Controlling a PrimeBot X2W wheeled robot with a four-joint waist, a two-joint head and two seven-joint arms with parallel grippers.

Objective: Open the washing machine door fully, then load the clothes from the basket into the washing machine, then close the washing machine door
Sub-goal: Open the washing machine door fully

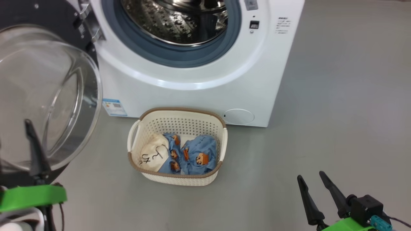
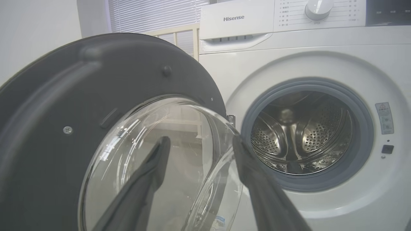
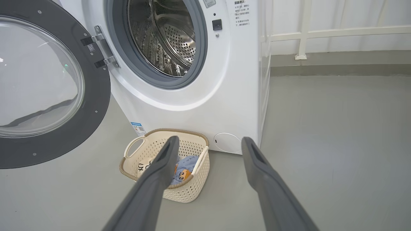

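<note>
door [image 3: 38,80] wide, perhaps fully | clothes [image 1: 196,154] in basket [image 1: 179,110] | left pincer [image 2: 201,138] spread | right pincer [image 3: 209,139] spread

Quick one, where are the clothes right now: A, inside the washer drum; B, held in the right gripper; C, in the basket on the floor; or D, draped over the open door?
C: the clothes lie in the basket on the floor in front of the washing machine.

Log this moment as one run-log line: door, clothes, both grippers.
door: washing machine door open | load: clothes in basket, before washing machine | left gripper: open, beside door | right gripper: open, empty
</note>
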